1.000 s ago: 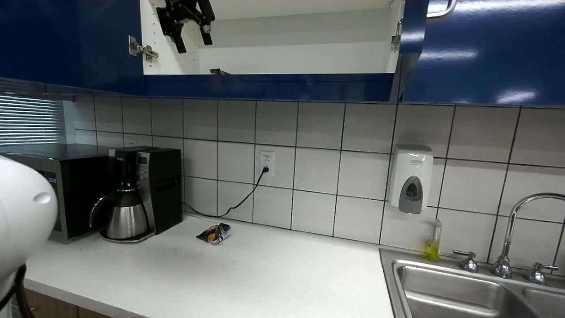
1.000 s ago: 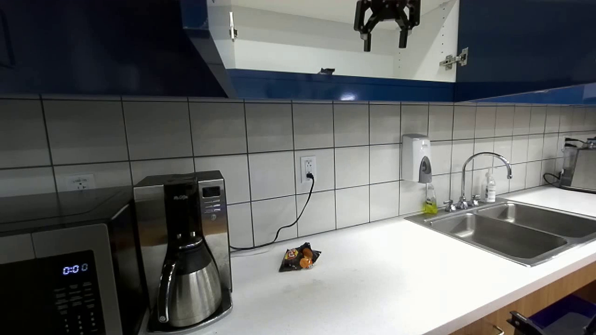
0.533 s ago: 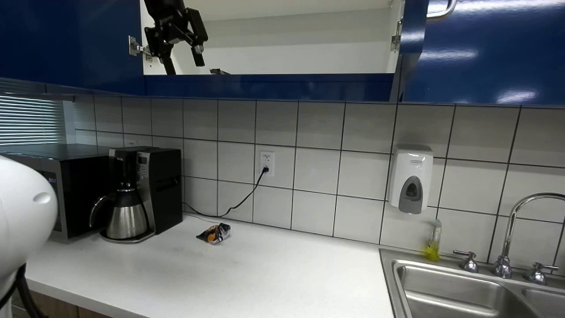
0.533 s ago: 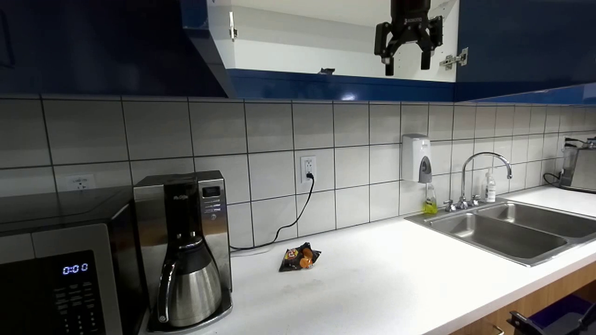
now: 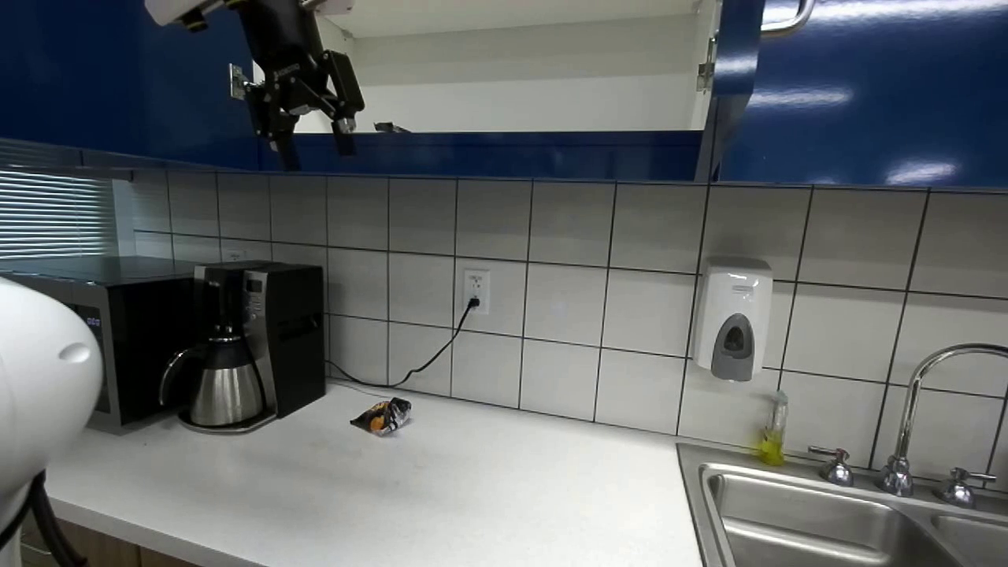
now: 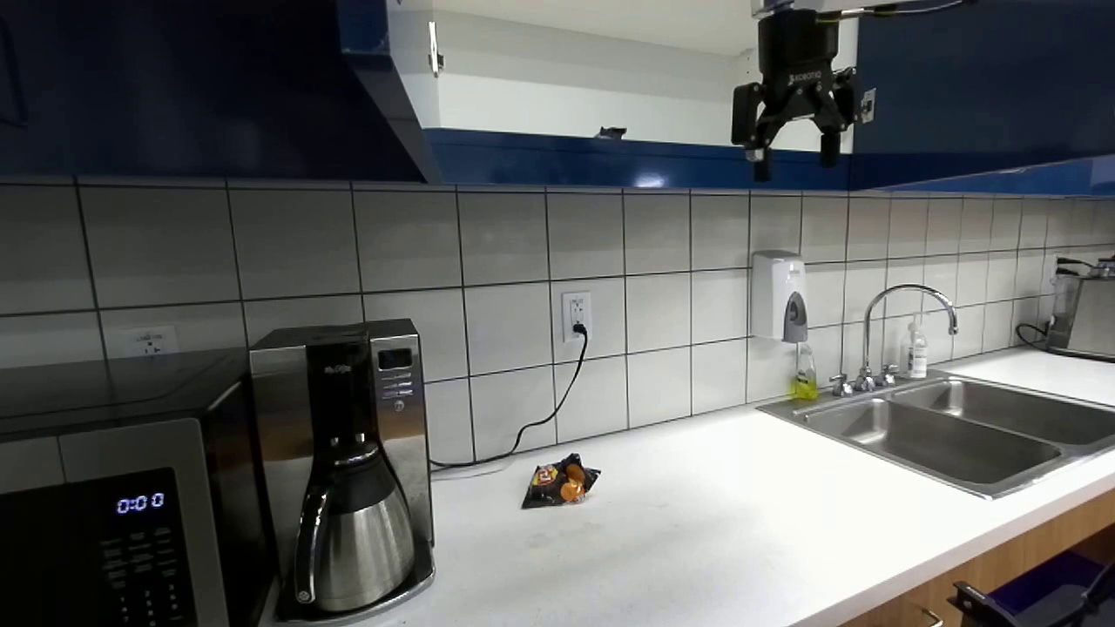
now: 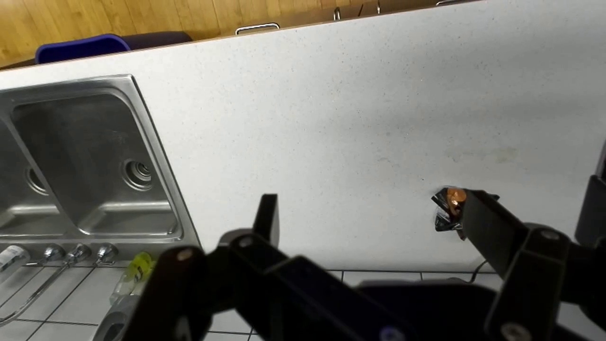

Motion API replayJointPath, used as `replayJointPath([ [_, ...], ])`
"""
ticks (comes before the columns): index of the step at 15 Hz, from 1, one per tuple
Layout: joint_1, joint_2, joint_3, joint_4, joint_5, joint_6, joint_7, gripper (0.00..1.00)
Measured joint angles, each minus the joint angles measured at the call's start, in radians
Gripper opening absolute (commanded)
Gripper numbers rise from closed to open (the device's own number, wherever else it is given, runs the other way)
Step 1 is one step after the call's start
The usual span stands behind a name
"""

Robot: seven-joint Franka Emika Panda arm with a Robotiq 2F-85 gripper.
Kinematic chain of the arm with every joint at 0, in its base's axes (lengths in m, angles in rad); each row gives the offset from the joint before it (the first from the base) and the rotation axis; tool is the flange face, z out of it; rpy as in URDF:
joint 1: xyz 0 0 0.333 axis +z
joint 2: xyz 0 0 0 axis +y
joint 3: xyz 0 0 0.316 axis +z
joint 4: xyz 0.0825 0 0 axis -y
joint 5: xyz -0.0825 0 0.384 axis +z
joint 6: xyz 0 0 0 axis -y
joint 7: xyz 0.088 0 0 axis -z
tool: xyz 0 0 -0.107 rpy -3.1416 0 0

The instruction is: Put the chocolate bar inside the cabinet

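A tiled wall (image 5: 551, 299) backs a long white counter (image 6: 697, 522), with a wall cabinet (image 5: 504, 153), glossy dark blue outside and pale within, standing open above it in both exterior views. Set into the counter is a stainless sink (image 6: 958, 444) with 2 basins. Well apart from it stands a microwave (image 6: 87, 540), its display reading 0:00, and just beside that a black-and-silver coffee machine (image 6: 344, 401). A black robot gripper (image 6: 796, 158), pointed downward, hangs in front of the cabinet near its lower front edge; its 2 fingers (image 7: 492, 227) are spread wide apart and hold nothing, the counter in sight between them in the wrist view. A steel carafe (image 6: 370, 553) sits in the coffee machine. On the wall near the sink, a white-and-gray dispenser (image 5: 734, 276) is mounted above a clear bottle (image 6: 806, 383) of yellow liquid. A crumpled black packet (image 6: 557, 488) marked with orange lies on the counter near the coffee machine. Smallest in sight, the chocolate bar (image 5: 390, 127) is inside the cabinet, apart from the gripper, a dark piece showing over the lower front edge, which hides the rest.
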Motion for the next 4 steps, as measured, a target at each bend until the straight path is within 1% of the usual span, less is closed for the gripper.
replayJointPath([
  [4, 0.0, -0.003, 0.0, -0.002, 0.0, 0.0, -0.001, 1.0],
])
